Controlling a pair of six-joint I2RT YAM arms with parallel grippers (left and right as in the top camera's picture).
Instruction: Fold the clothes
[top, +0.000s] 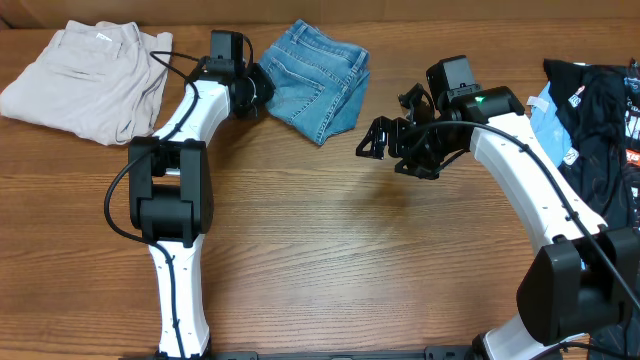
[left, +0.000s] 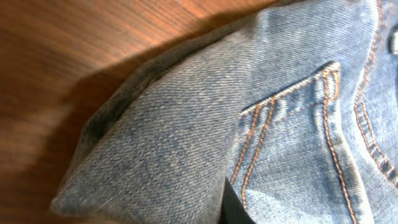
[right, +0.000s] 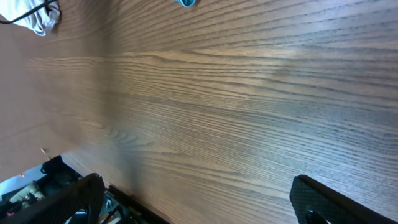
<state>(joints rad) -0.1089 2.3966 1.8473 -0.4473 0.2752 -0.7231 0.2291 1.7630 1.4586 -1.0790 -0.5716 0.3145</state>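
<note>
While your left gripper sits at the jeans, its grip is closed on them | right gripper hovers above the table, jaws apart.

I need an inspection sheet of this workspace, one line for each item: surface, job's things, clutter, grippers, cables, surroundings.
Surface: wooden table, no stains seen.
Job's things: blue jeans, a folded bundle at the far edge, back pocket up.
Clutter: beige trousers far left; black garment with pale blue cloth far right.
Grippers: left gripper at the jeans' left edge, shut on the denim; right gripper open over wood, holding nothing.
Cables: black cable of the left arm lies over the beige trousers' edge.
Surroundings: nothing seen clearly.
</note>
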